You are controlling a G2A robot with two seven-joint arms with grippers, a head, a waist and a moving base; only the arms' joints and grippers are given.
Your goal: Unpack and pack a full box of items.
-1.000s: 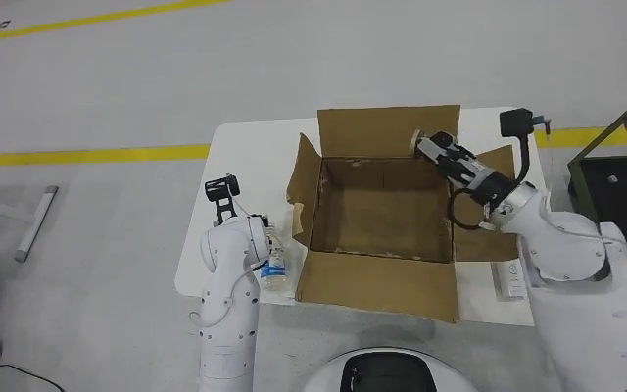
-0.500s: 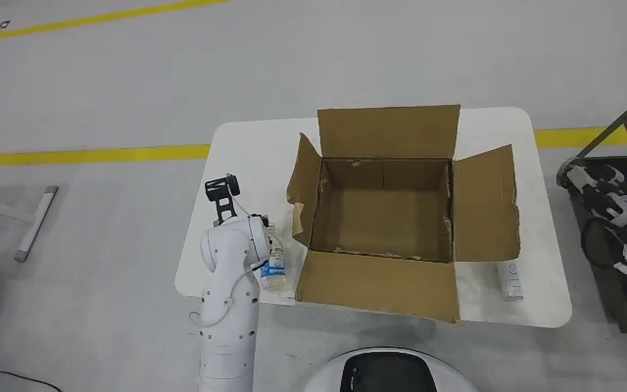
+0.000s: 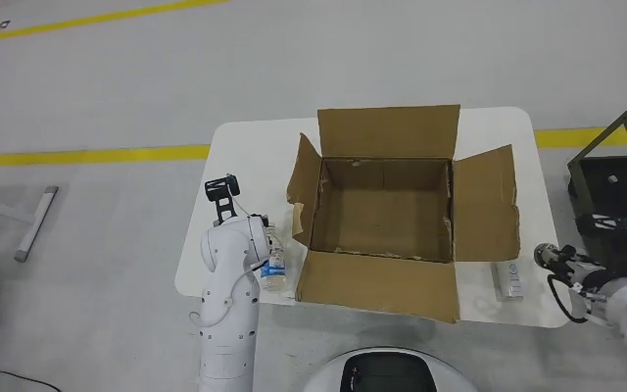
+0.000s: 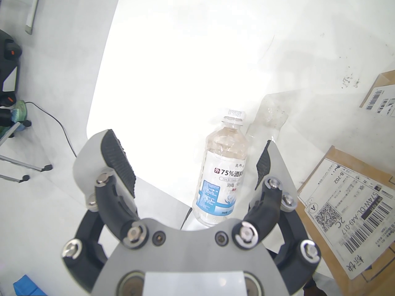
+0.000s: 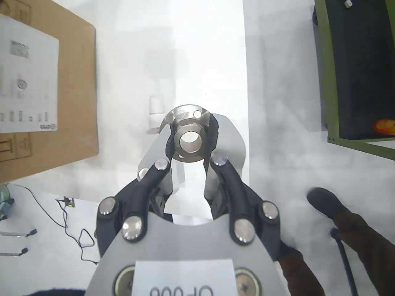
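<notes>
**Asker:** Top view first: where is the box from what you carry?

**Me:** The box (image 3: pixel 377 284) stands open mid-table (image 3: pixel 255 176), and its floor looks bare. My right claw (image 3: pixel 545 257) hangs near the table's edge, about 4 o'clock from the box, clamped on a metal flange (image 3: pixel 540 256). So the box mouth lies at 10 o'clock from that claw, with the spread right flap between them. I judge that any move back inside must pass over that flap. A white tube (image 3: pixel 509 279) lies on the table just beside the claw, at its 8 o'clock. It is the nearest thing I could knock.

**Asker:** And the far side?

**Me:** A bottle (image 3: pixel 275 267) lies at 8 o'clock from the box, near the left flap, with its long axis running roughly 12 to 6. My left arm (image 3: pixel 233 265) is just beside it, much nearer than the right.

**Asker:** Left wrist view?

**Me:** My left claw (image 4: pixel 189 150) is spread wide and grips nothing. The bottle (image 4: pixel 222 174) lies flat on the table with its cap pointing away from the wrist, its length in line with my reach. It shows in the gap between my pads, closer to the box-side one. A clear scrap (image 4: pixel 267 118) lies past the cap, and the box's flap (image 4: pixel 345 201) is near.

**Asker:** Right wrist view?

**Me:** The flange (image 5: pixel 189 137) is pinched from two sides, with its bore facing the camera. The white tube (image 5: pixel 155 109) lies on the table beyond it. The box flap (image 5: pixel 77 93) is to one side, and a green cart (image 5: pixel 327 72) stands off the table on the other.
</notes>
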